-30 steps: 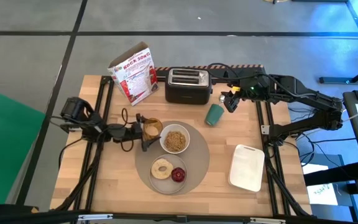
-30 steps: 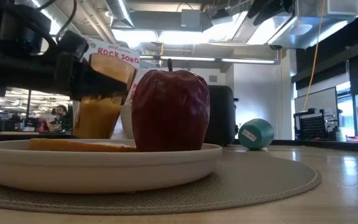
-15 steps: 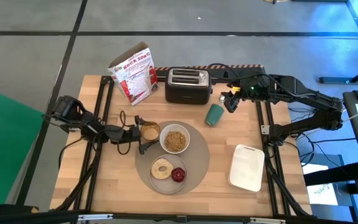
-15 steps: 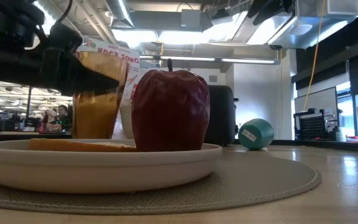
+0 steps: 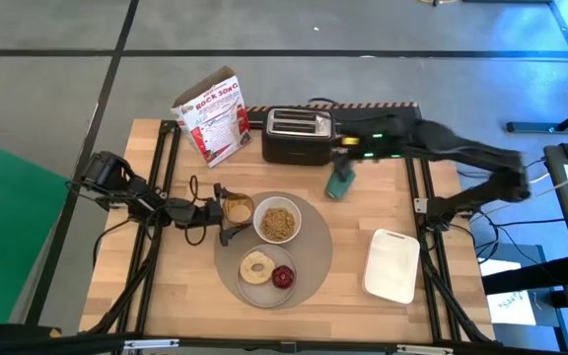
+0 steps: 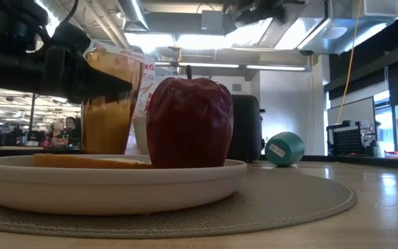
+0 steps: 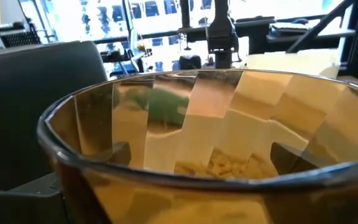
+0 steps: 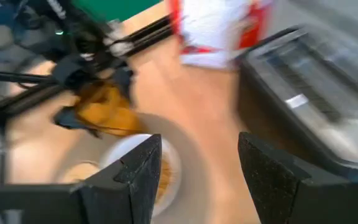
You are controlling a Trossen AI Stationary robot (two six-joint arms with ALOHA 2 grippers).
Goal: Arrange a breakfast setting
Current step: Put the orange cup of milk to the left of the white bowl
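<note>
The round placemat holds a white bowl of cereal and a small white plate with a bagel and a red apple. The amber cup stands upright at the mat's left edge, between the fingers of my left gripper, which is open around it. My right gripper is open and empty at the far side, in front of the toaster and high above a green cup lying on its side. No wooden utensil shows. My left gripper has the amber cup between its two open fingers, one on the far side and one on the near side. The fingers come level from the table's left. The cup stands upright; the plate hides its base in the low view.
A black toaster and a cereal box stand along the far edge. A white rectangular tray lies at the near right. Bare wood shows to the mat's right and at the near left.
My left gripper has drawn back a little toward the table's left edge, and the amber cup in it has come from tilted to upright. My right gripper has swung toward the table's left, from beside the green cup to over it, in front of the toaster.
</note>
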